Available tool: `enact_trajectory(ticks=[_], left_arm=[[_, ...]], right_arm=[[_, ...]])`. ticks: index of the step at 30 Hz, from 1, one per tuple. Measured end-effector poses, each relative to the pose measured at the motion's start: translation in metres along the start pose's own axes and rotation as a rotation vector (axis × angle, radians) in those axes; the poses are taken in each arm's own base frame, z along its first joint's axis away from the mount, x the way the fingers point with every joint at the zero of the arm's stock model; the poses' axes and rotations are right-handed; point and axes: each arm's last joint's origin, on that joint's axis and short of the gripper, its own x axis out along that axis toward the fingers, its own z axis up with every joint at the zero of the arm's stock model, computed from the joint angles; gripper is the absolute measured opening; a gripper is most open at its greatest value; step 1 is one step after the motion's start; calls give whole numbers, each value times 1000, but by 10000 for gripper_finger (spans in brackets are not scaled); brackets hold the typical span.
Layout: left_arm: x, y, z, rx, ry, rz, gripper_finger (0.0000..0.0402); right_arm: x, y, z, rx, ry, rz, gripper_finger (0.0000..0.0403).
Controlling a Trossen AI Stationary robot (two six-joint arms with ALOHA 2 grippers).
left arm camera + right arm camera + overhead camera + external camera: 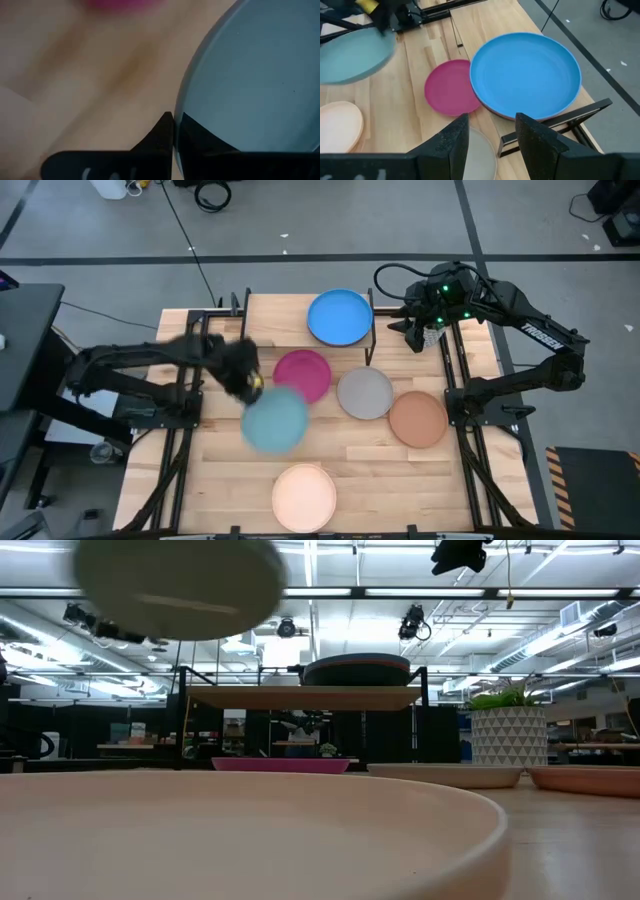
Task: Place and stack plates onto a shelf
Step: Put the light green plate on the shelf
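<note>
My left gripper is shut on a light blue-teal plate, which shows high up in the low view. A blue plate lies on the shelf, with another plate's reddish rim under it. My right gripper is open and hovers over the shelf's right end, touching nothing. On the table lie the magenta plate, the grey plate, the tan plate and the cream plate. My left gripper pinches the light blue-teal plate at its rim, on the far-left part of the plate. One finger lies over the inner face and the other on the outside. The plate is lifted clear and about level.
The shelf's black legs stand at the table's far middle. The table plates except the cream one lie close together in front of the shelf. Black rails run along both table sides. Bare wood lies at the near left. A white plant pot stands behind.
</note>
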Motion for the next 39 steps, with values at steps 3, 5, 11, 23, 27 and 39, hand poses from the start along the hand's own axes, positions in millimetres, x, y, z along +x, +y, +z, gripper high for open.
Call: enact_trajectory(ticks=[3, 5, 11, 23, 27, 39], left_arm=[[-34, 4, 24, -136, -200, 10, 15], [-55, 5, 39, -178, -309, 21, 15], [-99, 15, 81, -282, -493, 170, 15], [-103, 68, 156, -358, -241, 407, 15], [-115, 74, 163, -333, -231, 425, 15], [-108, 101, 177, -354, -160, 491, 15]], right_arm=[[0, 0, 0, -17, 0, 0, 168], [0, 0, 0, -33, 0, 0, 167], [0, 0, 0, -64, -3, 7, 167], [0, 1, 6, -43, -59, 49, 168], [0, 1, 6, -38, -60, 43, 168], [1, 0, 9, -64, -88, 23, 168]])
